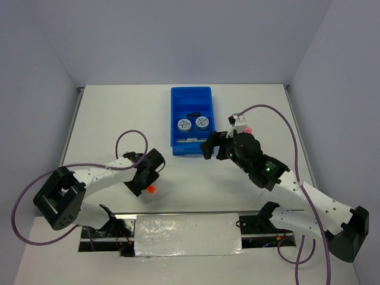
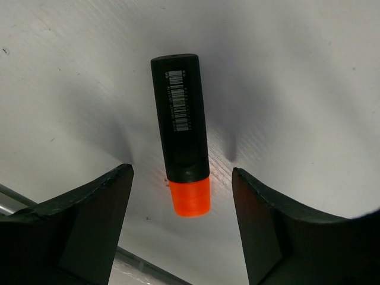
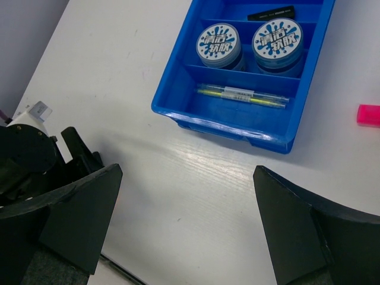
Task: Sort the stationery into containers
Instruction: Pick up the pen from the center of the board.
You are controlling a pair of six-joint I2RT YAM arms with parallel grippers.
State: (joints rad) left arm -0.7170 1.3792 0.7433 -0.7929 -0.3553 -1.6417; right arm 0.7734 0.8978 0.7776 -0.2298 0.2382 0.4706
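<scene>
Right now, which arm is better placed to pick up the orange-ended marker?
Left. Its open left gripper brackets the orange-ended marker lying on the table, one finger on each side. The right gripper hangs open near the blue tray, with no marker between its fingers.

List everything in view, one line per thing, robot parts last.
tray: one, bright blue, four compartments, far centre of the table
tubs: two, blue-grey patterned lids, side by side in the second compartment from the near end
sticks: count unclear, thin, pale yellow, nearest compartment
black item: one, third compartment from the near end, kind unclear
marker: one, black with orange end, lying on the table
pink item: one, on the table beside the tray, right arm's side
table: one, white
left end effector: open, straddling the marker, apart from it
right end effector: open, above the table near the tray
</scene>
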